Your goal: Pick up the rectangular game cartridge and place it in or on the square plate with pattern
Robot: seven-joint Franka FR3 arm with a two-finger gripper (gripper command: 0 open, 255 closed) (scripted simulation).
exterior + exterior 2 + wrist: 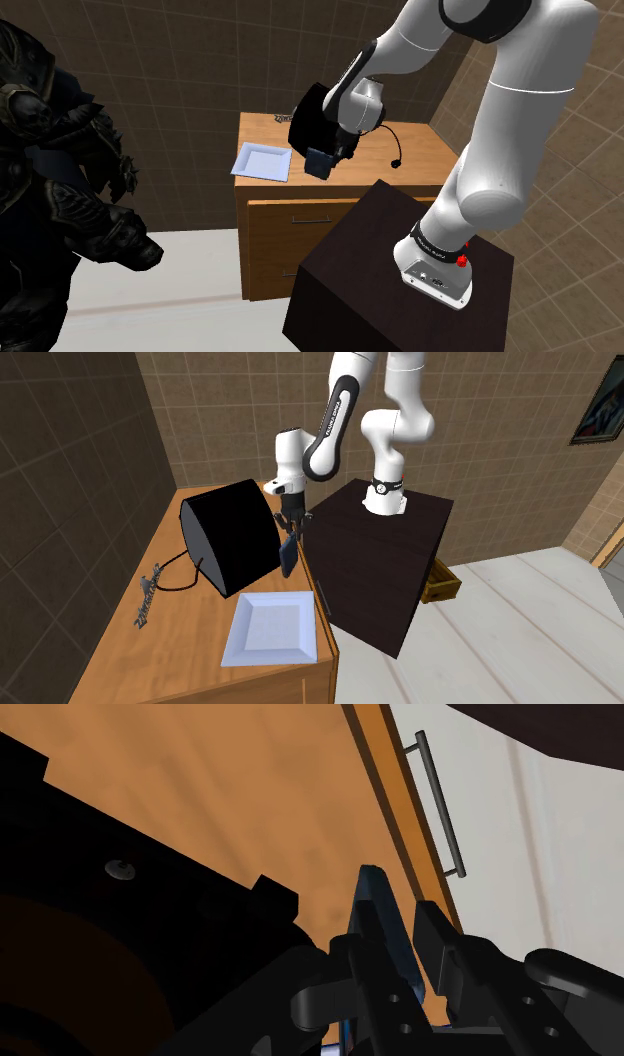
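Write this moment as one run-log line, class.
gripper: shut on cartridge | cartridge: held above cabinet top | plate: on cabinet top, nothing on it yet

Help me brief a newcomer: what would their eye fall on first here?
The black gripper clasping a dark blue cartridge above the wooden cabinet, beside a bulky black object. Next, the white square plate near a corner of the cabinet top, and a dark armoured figure at the shoulder view's left.
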